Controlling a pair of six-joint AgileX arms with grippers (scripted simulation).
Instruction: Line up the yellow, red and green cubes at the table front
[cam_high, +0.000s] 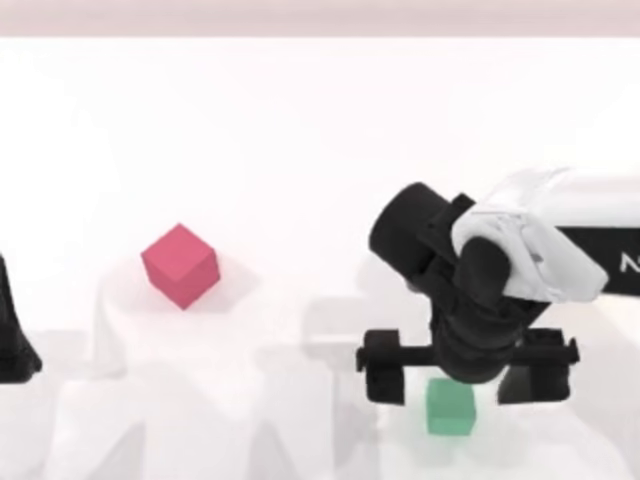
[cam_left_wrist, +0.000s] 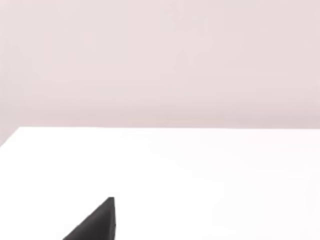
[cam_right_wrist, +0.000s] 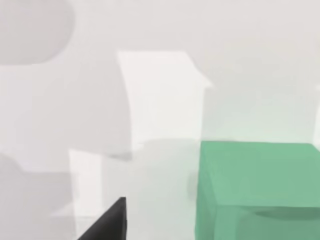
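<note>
Green cube (cam_high: 450, 407) at near right of surface (cam_high: 300, 150), directly beneath right gripper (cam_high: 468, 368), fingers spread wide and empty, straddling it from above. Red cube (cam_high: 180, 265) well apart, left of centre. Yellow cube out of sight. Left gripper (cam_high: 15, 330) parked at left edge, finger state impossible to tell. Likely risk: off-centre descent nudging cube askew.

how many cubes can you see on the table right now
2. The red cube sits left of centre on the table. The green cube is near the front, right of centre, under the right gripper. No yellow cube shows; the right arm may hide it.
</note>
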